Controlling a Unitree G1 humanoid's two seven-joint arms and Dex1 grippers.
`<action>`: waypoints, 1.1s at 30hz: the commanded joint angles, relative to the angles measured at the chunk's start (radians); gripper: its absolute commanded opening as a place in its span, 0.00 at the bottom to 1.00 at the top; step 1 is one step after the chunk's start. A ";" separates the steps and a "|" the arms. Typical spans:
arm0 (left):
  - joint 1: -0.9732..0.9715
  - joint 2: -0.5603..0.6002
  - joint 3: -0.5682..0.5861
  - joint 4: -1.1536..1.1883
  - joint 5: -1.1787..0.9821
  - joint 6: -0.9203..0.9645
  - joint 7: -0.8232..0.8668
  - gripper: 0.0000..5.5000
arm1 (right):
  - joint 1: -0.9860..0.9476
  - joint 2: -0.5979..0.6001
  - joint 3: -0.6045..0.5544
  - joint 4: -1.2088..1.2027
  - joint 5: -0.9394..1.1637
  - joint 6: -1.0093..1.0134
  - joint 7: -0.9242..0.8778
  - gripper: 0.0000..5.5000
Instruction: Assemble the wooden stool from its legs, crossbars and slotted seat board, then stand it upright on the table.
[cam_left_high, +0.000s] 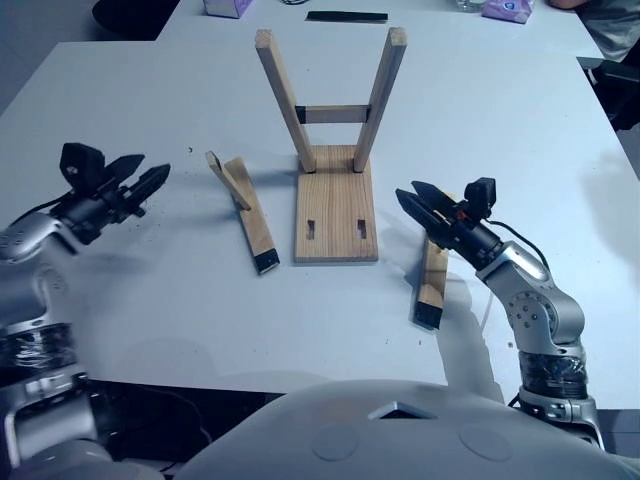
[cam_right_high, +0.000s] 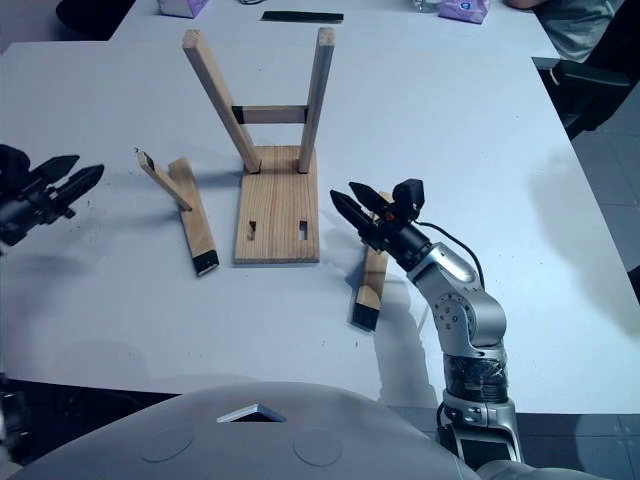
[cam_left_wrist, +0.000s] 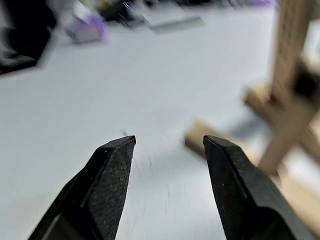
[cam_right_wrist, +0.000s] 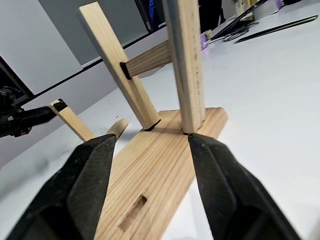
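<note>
The slotted seat board (cam_left_high: 337, 238) lies flat in the middle of the white table. Two legs (cam_left_high: 284, 98) (cam_left_high: 381, 95) stand upright in its far slots, joined by a crossbar (cam_left_high: 336, 114); the two near slots are empty. To its left lies a loose leg (cam_left_high: 256, 218) with a short crossbar (cam_left_high: 227, 178) angled up from it. Another loose leg (cam_left_high: 431, 283) lies to the right, partly under my right gripper (cam_left_high: 406, 190), which hovers open just right of the board. My left gripper (cam_left_high: 155, 166) is open above bare table, left of the loose leg. Its fingers (cam_left_wrist: 112, 170) hold nothing.
Purple tissue packs (cam_left_high: 228, 8) (cam_left_high: 508, 10) and a black strip (cam_left_high: 346, 16) sit on the adjoining table at the back. A dark chair (cam_left_high: 612, 85) stands at the right edge. Bare table surface (cam_left_high: 150, 300) spreads in front of the parts.
</note>
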 joint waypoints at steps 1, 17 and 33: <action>-0.172 -0.432 -0.081 -0.373 -0.031 0.120 0.573 0.46 | -0.048 -0.007 -0.020 0.000 -0.005 0.031 -0.066 0.48; -0.235 -0.492 -0.074 -0.314 0.035 0.208 0.789 0.46 | -0.089 0.069 0.077 0.099 -0.119 -0.040 -0.131 0.48; -0.212 -0.404 0.048 -0.587 0.136 0.225 0.924 0.46 | -0.065 0.055 0.051 0.091 -0.122 -0.037 -0.126 0.48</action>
